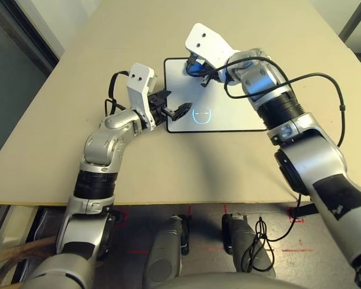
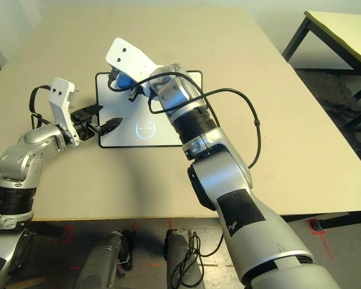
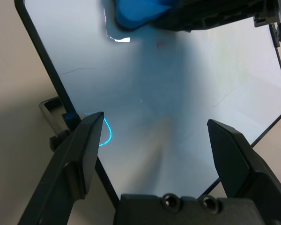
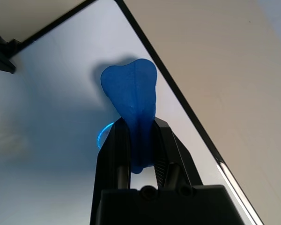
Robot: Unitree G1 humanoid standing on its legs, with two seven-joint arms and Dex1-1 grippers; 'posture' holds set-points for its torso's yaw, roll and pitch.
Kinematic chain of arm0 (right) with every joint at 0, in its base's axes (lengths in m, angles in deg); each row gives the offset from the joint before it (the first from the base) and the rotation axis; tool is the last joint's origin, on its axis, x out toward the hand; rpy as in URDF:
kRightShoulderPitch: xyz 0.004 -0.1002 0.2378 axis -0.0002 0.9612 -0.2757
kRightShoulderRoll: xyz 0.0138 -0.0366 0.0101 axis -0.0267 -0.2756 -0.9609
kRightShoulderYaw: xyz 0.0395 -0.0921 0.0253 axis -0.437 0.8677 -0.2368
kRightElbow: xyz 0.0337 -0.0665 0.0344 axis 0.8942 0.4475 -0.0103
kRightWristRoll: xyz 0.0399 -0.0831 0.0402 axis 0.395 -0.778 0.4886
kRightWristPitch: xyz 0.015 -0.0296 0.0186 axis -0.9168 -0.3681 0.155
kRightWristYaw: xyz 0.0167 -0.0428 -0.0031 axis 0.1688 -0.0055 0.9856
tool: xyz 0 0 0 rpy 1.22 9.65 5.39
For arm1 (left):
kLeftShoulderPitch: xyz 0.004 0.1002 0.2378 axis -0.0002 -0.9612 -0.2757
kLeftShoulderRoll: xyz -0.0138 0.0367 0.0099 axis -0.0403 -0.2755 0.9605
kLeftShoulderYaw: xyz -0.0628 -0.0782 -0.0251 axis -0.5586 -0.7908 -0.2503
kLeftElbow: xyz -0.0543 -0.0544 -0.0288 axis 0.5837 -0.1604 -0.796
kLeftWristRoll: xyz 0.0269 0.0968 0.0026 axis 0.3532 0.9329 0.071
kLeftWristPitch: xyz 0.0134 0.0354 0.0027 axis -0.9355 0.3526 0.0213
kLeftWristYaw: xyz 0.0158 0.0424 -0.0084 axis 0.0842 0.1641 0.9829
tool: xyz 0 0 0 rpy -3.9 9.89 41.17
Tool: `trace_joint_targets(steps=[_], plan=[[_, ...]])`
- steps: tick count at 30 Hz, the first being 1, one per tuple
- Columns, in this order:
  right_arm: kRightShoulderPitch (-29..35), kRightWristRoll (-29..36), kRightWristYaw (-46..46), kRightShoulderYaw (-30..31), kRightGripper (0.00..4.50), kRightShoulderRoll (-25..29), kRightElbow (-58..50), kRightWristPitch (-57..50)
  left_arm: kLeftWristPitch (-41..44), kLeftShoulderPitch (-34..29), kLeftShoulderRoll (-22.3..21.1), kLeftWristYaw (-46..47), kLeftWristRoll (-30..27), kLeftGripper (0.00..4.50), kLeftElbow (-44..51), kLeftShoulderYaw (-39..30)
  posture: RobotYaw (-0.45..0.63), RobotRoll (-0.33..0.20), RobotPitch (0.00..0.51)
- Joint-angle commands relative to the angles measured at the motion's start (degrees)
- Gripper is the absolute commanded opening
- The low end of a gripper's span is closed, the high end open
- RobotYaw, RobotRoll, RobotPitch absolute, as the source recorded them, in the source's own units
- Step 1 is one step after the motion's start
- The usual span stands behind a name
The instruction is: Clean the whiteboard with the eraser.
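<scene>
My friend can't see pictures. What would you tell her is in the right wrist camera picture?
Two black gripper fingers of the right gripper are shut on a small bright blue rounded eraser, which sticks out over a flat white whiteboard with a thin black frame. A faint blue curved mark shows on the board beside the fingers, and the beige tabletop lies beyond the frame.

This looks like a robotics lab or test room. A plain beige table (image 1: 168, 168) with bare edges stands on a grey floor (image 2: 349, 241) marked with red tape crosses (image 2: 317, 227) near its front edge. A second table (image 2: 343, 30) with black legs stands beyond its far right corner. Loose black cables (image 1: 325, 84) run along the robot's arm.
</scene>
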Motion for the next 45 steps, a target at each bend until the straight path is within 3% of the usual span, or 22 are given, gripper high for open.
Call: trace_joint_targets(steps=[1,12,25,38,45], plan=[[1.3,1.1,0.9,0.3,0.59,-0.8,-0.1,-1.0,0.3,-0.1,-0.1,0.0,0.1,4.5,0.4,0.5,0.08,0.0,0.189],[4.4,1.7,3.0,1.3,0.59,-1.4,-2.7,-3.6,0.1,-0.2,0.0,0.1,0.2,4.5,0.2,0.4,0.08,0.0,0.19],[-2.3,1.6,-3.2,-1.4,0.59,-0.1,9.4,4.3,-0.3,0.3,-0.2,-0.1,0.3,4.5,-0.4,0.4,0.08,0.0,0.186],[8.1,0.3,3.8,4.8,0.59,0.4,-5.1,-4.5,-0.3,0.6,-0.5,-0.4,0.4,4.5,-0.6,0.5,0.08,0.0,0.184],[3.4,1.0,-0.2,2.1,0.59,0.3,0.2,-0.9,-0.5,0.7,-0.5,-0.4,0.5,4.5,-0.8,0.5,0.08,0.0,0.18]])
